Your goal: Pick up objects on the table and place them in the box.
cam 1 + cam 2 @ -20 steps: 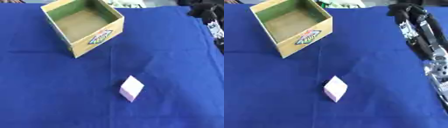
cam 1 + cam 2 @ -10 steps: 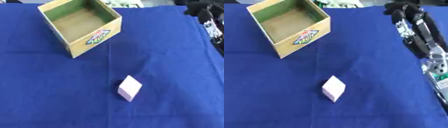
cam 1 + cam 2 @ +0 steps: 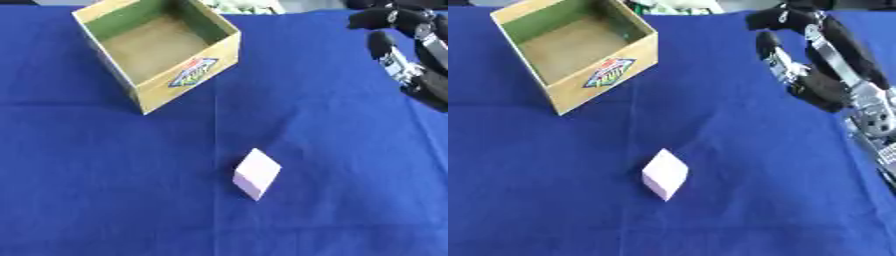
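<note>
A pale pink block (image 3: pixel 665 174) lies on the blue cloth near the middle, turned at an angle. An open cardboard box (image 3: pixel 147 92) with a colourful label stands at the upper left, and nothing shows inside it. My right hand (image 3: pixel 820 75) hovers at the upper right, well apart from the block, fingers relaxed and holding nothing. The left hand shows in neither view.
The blue cloth (image 3: pixel 105 190) covers the whole table, with a crease running down its middle. Some pale objects (image 3: pixel 245 6) lie past the far edge behind the box.
My right hand has come further into view, leftward and down over the table. The block and box sit as before, and the view has shifted slightly.
</note>
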`<action>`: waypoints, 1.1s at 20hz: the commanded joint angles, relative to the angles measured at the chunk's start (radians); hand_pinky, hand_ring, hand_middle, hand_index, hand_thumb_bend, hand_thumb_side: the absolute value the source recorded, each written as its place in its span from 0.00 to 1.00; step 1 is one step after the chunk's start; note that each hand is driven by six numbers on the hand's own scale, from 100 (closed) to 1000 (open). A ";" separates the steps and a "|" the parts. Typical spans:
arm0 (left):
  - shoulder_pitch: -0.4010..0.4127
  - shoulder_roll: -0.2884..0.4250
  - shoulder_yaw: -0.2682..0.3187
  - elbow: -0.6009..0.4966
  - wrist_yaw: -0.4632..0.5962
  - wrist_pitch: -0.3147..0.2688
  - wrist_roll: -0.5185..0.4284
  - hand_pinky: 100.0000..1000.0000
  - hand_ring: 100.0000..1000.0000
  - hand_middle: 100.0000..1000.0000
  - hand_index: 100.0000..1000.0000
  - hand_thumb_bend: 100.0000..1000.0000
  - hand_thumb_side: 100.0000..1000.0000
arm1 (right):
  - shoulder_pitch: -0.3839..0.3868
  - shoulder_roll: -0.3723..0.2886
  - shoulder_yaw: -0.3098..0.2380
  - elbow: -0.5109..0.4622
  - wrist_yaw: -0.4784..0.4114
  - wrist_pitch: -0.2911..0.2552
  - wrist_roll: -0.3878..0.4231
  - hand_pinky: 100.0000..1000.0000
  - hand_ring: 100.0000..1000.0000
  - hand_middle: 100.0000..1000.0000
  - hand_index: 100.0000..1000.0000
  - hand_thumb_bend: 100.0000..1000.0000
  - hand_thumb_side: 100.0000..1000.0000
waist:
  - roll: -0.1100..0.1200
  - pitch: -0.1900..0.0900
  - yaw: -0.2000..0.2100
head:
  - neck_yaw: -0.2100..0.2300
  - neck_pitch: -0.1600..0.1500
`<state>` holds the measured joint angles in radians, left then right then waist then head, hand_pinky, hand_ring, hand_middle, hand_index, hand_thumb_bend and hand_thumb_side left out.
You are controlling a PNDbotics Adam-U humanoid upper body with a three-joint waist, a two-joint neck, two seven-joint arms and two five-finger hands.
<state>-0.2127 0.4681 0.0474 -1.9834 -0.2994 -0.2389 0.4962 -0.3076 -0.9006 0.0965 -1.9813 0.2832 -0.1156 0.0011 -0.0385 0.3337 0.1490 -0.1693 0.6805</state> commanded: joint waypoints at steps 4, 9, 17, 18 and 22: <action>-0.003 0.032 0.004 -0.017 0.000 0.001 -0.008 0.68 0.74 0.71 0.73 0.50 0.86 | -0.042 -0.131 0.083 -0.019 0.047 0.013 0.069 0.80 0.80 0.73 0.85 0.04 1.00 | 0.001 -0.025 0.003 | 0.002 0.011; -0.005 0.034 0.002 -0.017 0.002 0.000 -0.010 0.68 0.74 0.71 0.73 0.50 0.86 | -0.074 -0.168 0.144 -0.019 0.065 -0.011 0.146 0.81 0.82 0.77 0.89 0.14 0.99 | 0.000 -0.028 0.006 | -0.002 0.014; -0.005 0.034 -0.001 -0.017 0.005 0.000 -0.015 0.68 0.74 0.71 0.73 0.50 0.86 | -0.123 -0.162 0.210 -0.019 0.052 -0.022 0.323 0.83 0.85 0.80 0.90 0.29 0.76 | -0.003 -0.033 0.010 | -0.006 0.019; -0.005 0.034 -0.001 -0.017 0.005 0.001 -0.016 0.68 0.74 0.71 0.73 0.50 0.86 | -0.128 -0.160 0.212 -0.019 0.047 -0.018 0.341 0.83 0.85 0.80 0.90 0.29 0.76 | -0.004 -0.034 0.010 | -0.005 0.019; -0.006 0.033 -0.002 -0.017 0.007 0.001 -0.017 0.68 0.74 0.70 0.72 0.50 0.86 | -0.136 -0.155 0.227 -0.019 0.042 -0.004 0.378 0.84 0.86 0.80 0.89 0.32 0.64 | -0.006 -0.034 0.013 | -0.008 0.020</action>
<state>-0.2113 0.4689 0.0414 -1.9834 -0.2958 -0.2363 0.4829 -0.4322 -1.0311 0.3275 -1.9853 0.3304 -0.1228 0.3668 -0.0460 0.3198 0.1617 -0.1736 0.6941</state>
